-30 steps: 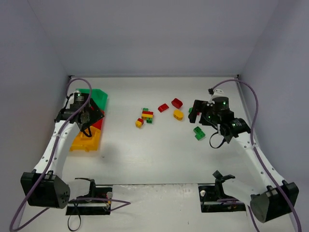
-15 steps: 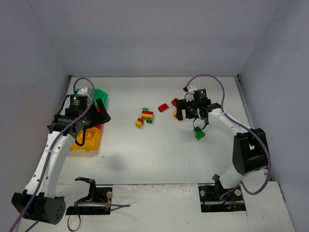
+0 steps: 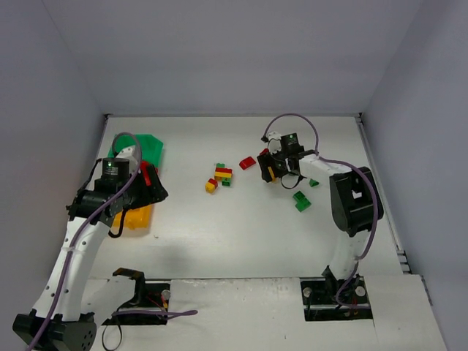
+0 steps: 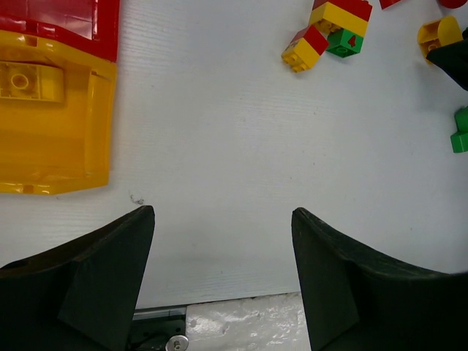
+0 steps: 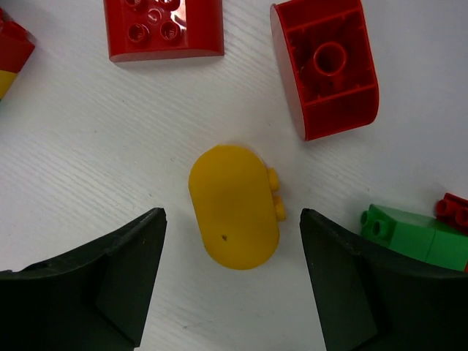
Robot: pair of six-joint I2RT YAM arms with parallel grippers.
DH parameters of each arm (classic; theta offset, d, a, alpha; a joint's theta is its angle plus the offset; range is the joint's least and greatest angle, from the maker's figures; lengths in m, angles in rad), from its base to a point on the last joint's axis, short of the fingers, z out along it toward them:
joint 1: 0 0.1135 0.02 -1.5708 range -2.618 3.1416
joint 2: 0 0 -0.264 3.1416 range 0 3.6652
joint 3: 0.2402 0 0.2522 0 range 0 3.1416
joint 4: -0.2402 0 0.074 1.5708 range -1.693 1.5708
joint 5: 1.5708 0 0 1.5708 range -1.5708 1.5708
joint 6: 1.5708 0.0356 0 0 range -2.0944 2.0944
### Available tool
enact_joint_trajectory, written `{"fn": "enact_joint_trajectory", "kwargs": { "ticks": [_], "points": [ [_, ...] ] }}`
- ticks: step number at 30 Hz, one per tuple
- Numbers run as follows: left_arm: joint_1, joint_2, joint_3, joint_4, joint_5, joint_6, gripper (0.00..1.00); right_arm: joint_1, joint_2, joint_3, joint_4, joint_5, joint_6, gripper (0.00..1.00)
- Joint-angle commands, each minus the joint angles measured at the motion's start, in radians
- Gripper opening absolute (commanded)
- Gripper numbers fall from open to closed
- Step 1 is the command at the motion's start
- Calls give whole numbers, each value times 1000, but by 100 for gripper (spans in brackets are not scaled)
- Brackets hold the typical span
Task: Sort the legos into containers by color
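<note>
A rounded yellow lego (image 5: 232, 208) lies on its side on the white table, and my right gripper (image 5: 232, 213) stands open astride its near end, with a gap on each side. From above, that right gripper (image 3: 272, 172) hovers over the yellow lego. Two red legos (image 5: 164, 28) (image 5: 325, 66) lie just beyond it. A green lego (image 5: 409, 234) is to its right. My left gripper (image 4: 221, 213) is open and empty over bare table beside the yellow container (image 4: 51, 117), which holds a yellow lego (image 4: 22, 79). The red container (image 4: 58, 22) and green container (image 3: 139, 146) lie beyond.
A mixed red, yellow and green stack of legos (image 3: 220, 176) sits mid-table. Two green legos (image 3: 301, 201) (image 3: 313, 183) lie near the right arm. Grey walls close the table on three sides. The left arm (image 3: 110, 197) overhangs the containers.
My right gripper swung left from the green legos to over the yellow lego, and its jaws narrowed. The left arm rose a little and still overhangs the containers.
</note>
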Motion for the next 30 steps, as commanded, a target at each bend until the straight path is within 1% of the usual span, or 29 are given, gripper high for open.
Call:
{"fn": "enact_joint_trajectory", "kwargs": {
  "ticks": [1,4,6,7,8,9,12,13,14,18,22,23,24,25,26,27,28,30],
  "points": [
    [-6,-15,3,9,17,4,69,9,17,48,41,26,-62,70],
    [-5,-19,-1,4,29,-7,69,11,42,54,48,32,-69,63],
    [-5,-26,-3,4,29,-13,69,20,50,54,48,37,-69,52],
    [-6,-26,-3,4,37,-16,69,22,48,50,49,40,-69,41],
    [-5,-27,-1,6,45,-23,69,25,45,36,63,45,-63,36],
    [-5,-26,0,13,62,-28,69,37,31,28,77,55,-61,28],
    [-6,-15,5,27,94,-53,69,62,-14,8,78,86,-52,12],
    [-6,-7,15,32,109,-56,69,86,-33,4,75,86,-50,4],
    [-6,3,20,42,140,-69,69,101,-54,-1,75,89,-47,1],
    [-14,30,45,104,223,-117,69,201,-208,-53,75,132,-40,0],
    [-40,79,83,199,316,-165,69,336,-358,-84,75,118,-27,1],
    [-50,95,95,232,386,-178,69,386,-392,-78,52,114,-36,3],
    [-54,102,95,251,387,-186,69,411,-406,-78,52,114,-36,3],
    [-61,106,101,275,428,-195,69,431,-417,-68,26,117,-41,3],
    [-69,109,101,294,440,-201,69,454,-427,-50,17,118,-41,3],
    [-86,112,103,336,448,-212,69,473,-446,-42,9,109,-38,4],
    [-95,114,103,355,453,-217,69,514,-453,-36,8,112,-35,4],
    [-113,126,108,384,465,-220,69,551,-479,-21,8,132,-24,4]
  ]
}}
